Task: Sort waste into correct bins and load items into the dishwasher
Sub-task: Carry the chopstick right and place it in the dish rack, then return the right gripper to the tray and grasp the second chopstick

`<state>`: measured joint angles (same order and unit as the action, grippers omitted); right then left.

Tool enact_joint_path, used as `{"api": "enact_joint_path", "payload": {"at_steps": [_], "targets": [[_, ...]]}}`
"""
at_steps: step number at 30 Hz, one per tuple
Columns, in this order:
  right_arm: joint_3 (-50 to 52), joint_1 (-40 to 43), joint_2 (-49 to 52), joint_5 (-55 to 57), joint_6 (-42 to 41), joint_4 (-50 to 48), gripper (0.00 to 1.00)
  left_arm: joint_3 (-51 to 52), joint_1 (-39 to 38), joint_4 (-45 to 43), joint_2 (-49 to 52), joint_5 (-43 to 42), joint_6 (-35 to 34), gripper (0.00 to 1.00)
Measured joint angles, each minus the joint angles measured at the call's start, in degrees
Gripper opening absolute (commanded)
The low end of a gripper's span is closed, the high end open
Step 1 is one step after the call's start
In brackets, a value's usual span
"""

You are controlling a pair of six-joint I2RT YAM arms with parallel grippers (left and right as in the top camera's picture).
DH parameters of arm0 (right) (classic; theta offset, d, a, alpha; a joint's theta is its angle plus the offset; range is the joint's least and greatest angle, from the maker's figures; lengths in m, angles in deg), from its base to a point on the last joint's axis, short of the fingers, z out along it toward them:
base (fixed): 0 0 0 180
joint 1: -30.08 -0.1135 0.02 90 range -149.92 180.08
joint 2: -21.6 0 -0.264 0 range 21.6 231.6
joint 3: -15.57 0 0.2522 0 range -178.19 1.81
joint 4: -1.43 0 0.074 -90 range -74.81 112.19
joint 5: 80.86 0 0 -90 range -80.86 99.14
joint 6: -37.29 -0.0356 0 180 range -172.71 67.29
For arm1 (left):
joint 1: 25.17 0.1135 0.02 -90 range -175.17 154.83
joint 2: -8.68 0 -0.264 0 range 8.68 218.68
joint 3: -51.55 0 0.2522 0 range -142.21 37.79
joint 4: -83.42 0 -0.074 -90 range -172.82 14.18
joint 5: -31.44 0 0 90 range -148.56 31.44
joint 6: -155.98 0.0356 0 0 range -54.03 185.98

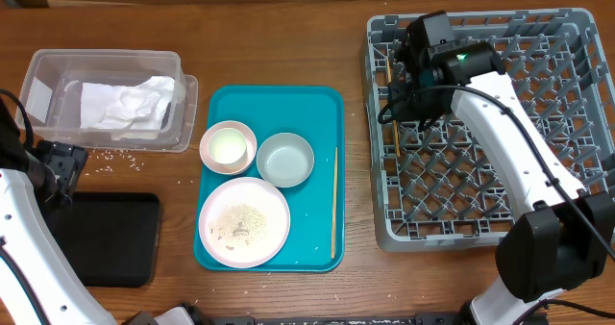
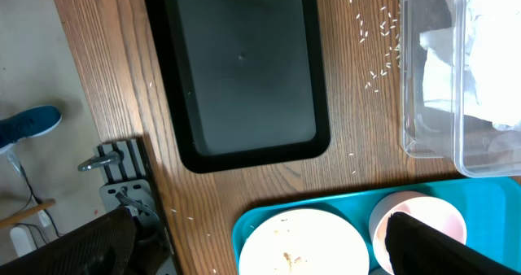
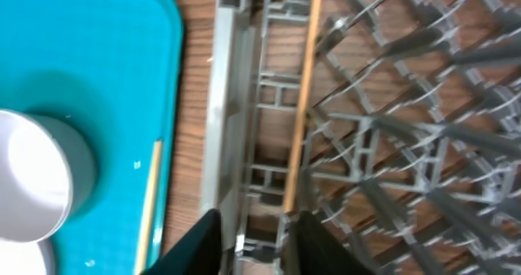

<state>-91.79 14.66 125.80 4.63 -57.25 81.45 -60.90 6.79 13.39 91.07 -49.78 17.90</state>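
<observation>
— Room around the right gripper point(image 3: 259, 246)?
— Tight. It hangs over the dish rack point(image 1: 480, 190) at the left wall, jaws spread. A chopstick point(image 3: 301, 104) lies on the lattice just inside that wall, with its near end between the two fingers. Whether either finger touches it, I cannot tell.
— And between rack and teal tray point(image 1: 317, 113)?
— A narrow strip of bare table point(image 1: 354, 171). The second chopstick point(image 1: 334, 205) lies on the tray along its right edge.
— Does the overhead show the chopstick in the rack?
— Only as a short thin line by the wall. The right wrist view shows it plainly.
— Left side?
— The left gripper point(image 2: 259, 226) has its fingers wide apart and holds nothing. Its view shows the black tray point(image 2: 244, 72) near the table's edge with floor beyond, which the overhead cuts off. Loose rice grains point(image 2: 378, 55) lie between the black tray and the clear tub point(image 2: 423, 137). Napkins point(image 1: 125, 104) lie inside the tub.
— The dishes?
— All on the teal tray. The pink bowl point(image 1: 228, 145) and grey-green bowl point(image 1: 285, 159) sit side by side. The plate point(image 1: 269, 205) sits in front of them, with more grains on it. The tub's corner is just beside the tray's corner near the pink bowl.
</observation>
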Motion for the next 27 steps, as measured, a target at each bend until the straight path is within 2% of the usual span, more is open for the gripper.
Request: {"api": "enact_joint_path", "payload": {"at_steps": [5,10,14,18,23,27], "targets": [[0.00,-0.44,0.00,-8.61,-0.31,2.56,0.34,0.00,0.00,0.02,0.00,0.00,0.00,1.00],[1.90,-6.12,0.00,-12.94,-6.86,4.11,0.36,0.00,0.00,-0.02,0.02,0.00,0.00,1.00],[11.37,-13.44,-0.11,-10.97,-16.09,-1.68,0.35,-0.02,0.00,-0.02,0.02,-0.02,0.00,1.00],[22.27,-20.79,-0.07,-10.03,-25.42,-11.76,0.35,-0.02,0.00,-0.11,0.02,-0.02,0.00,1.00],[25.79,-28.74,-0.07,-8.68,-33.57,-15.19,0.36,-0.02,0.00,-0.15,0.02,0.00,-0.02,1.00],[25.79,-30.58,-0.07,-4.87,-37.07,-15.17,0.36,-0.02,0.00,-0.15,0.02,0.00,0.00,1.00]]}}
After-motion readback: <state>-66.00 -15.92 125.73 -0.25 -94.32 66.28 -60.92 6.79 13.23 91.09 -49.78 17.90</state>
